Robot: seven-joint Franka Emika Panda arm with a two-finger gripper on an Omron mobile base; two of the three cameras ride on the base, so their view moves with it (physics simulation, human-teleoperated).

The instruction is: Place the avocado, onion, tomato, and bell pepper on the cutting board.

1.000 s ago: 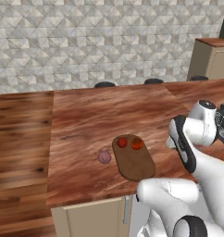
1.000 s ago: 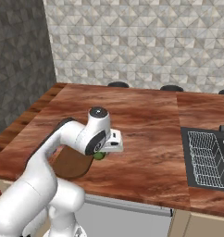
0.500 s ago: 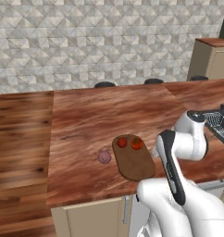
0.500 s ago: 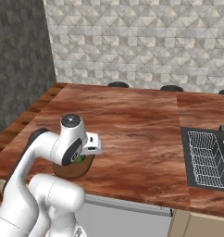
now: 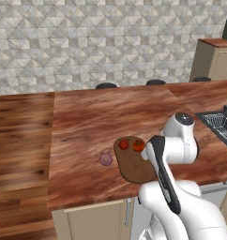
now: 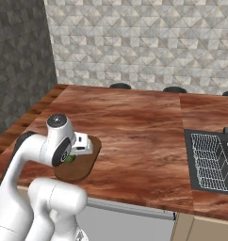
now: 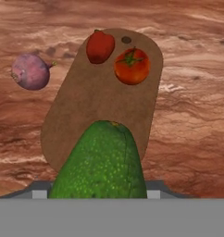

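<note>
A glossy green avocado is held in my shut gripper and hangs just above the near end of the dark oval cutting board. At the board's far end lie the deep-red bell pepper and the orange-red tomato, side by side. The pinkish-purple onion rests on the counter just off the board's left edge. From the left base view my own arm hides the hand; the board, bell pepper, tomato and onion show there. The avocado sits between my fingertips.
A sink with a wire rack is set into the reddish counter to the right. Dark stool tops line the counter's far edge. The board lies close to the counter's front edge.
The arm has swung from the right over to the cutting board, carrying the avocado, and has come down over the board's near end. The vegetables on the board and the onion have stayed put.
</note>
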